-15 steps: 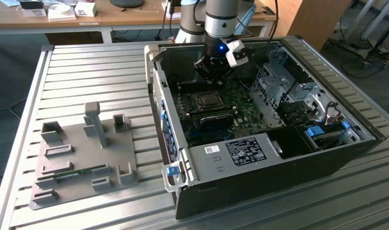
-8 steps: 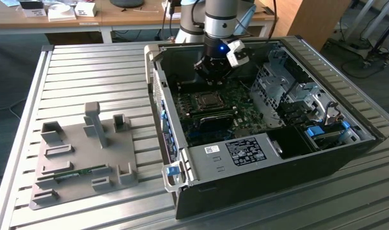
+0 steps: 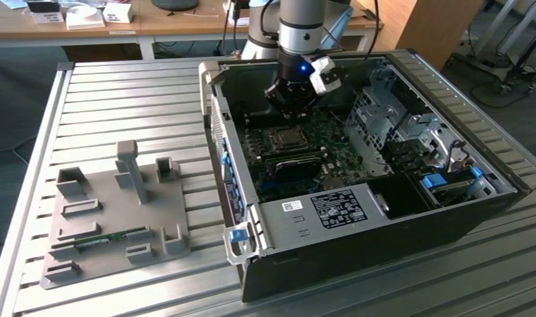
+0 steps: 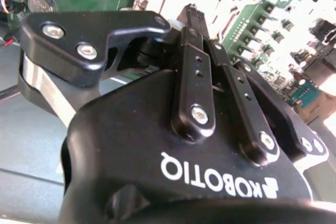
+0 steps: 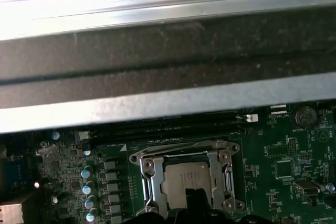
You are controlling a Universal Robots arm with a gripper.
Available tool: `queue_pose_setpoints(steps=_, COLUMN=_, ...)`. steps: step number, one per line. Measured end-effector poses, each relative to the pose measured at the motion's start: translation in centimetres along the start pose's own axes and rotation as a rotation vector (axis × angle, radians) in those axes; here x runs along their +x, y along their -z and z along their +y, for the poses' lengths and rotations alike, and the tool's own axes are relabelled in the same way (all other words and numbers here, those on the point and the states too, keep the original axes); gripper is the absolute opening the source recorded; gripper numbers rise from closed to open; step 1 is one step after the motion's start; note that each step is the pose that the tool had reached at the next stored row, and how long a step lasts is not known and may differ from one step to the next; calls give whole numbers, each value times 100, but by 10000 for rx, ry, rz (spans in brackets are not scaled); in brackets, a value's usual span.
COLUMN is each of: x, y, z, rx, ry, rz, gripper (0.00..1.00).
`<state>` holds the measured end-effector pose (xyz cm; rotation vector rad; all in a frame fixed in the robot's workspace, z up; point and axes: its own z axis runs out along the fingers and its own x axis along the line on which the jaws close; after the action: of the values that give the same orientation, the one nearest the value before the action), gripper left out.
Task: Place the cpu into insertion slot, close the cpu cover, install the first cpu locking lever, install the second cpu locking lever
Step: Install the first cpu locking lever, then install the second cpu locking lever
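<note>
The black claw (image 3: pixel 292 112) hung inside the open computer case (image 3: pixel 356 251), above the green board (image 3: pixel 338 155) and near the case's far wall. In the second wrist view its two fingers (image 4: pixel 195 35) stood pressed together at the tips, with nothing seen between them.

The chip (image 5: pixel 185 179), a flat square with a dull silvery top, lay in the socket (image 3: pixel 288 138) on the board, just in front of the claw in the exterior view. The cover frame (image 5: pixel 149 174), thin bright metal with a square window, lay flat around the chip; the chip showed through the window. The fingertips' dark shape overlapped the chip's near edge in the first wrist view; contact could not be judged.

Long black memory slots (image 5: pixel 168 127) ran beside the socket, toward the case wall (image 5: pixel 168 66), a matte black band with a bright metal lip. Room around the claw was tight on the wall side, with a metal drive cage (image 3: pixel 383 125) on the exterior view's right.

The case sat on a ribbed metal table (image 3: pixel 118 105). A grey moulded fixture (image 3: pixel 118 218) with upright posts lay near the table's front corner on the exterior view's left, well apart from the case.
</note>
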<state>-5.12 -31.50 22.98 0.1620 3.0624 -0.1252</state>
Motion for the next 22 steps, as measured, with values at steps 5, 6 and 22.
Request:
queue_pose_setpoints(steps=5, x=-2, y=-2, z=-16, rx=-354, ry=-24, rz=38, gripper=11)
queue_pose_setpoints(steps=6, x=-2, y=-2, z=-17, rx=-386, ry=-26, rz=42, gripper=11)
queue_pose_setpoints(steps=22, x=-2, y=-2, z=-23, rx=-473, ry=-33, rz=51, gripper=11)
